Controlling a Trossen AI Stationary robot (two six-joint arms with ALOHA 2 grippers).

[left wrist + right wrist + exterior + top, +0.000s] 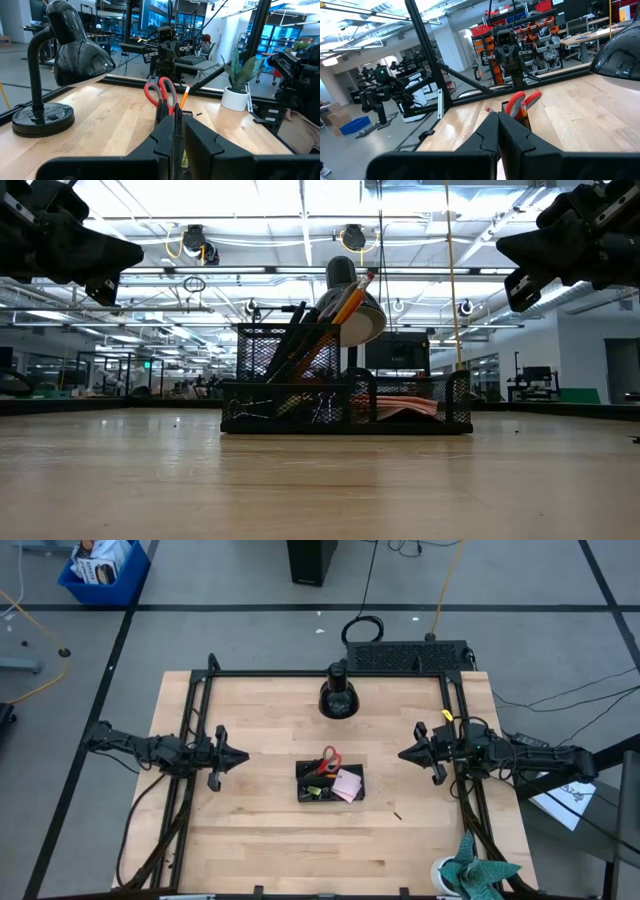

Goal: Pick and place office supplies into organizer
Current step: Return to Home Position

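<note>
The black mesh organizer [330, 783] stands at the table's middle, resting on its base [345, 423]. Red-handled scissors [330, 758] and orange pencils [350, 295] stand upright in its tall cup. A pink sticky-note pad [347, 785] lies in a low compartment. My left gripper [243, 756] hovers slightly open above the table, left of the organizer, and points at it. My right gripper [403, 753] hovers shut to the organizer's right, also pointing at it. Neither holds anything. Past each wrist's own fingers the scissors' handles [160, 92] [522, 102] show.
A black desk lamp [338, 695] stands at the far edge behind the organizer. A green plant in a white pot [475, 875] sits at the near right corner. A tiny dark piece [398, 815] lies on the wood right of the organizer. Black frame rails [190, 740] run along the table's sides.
</note>
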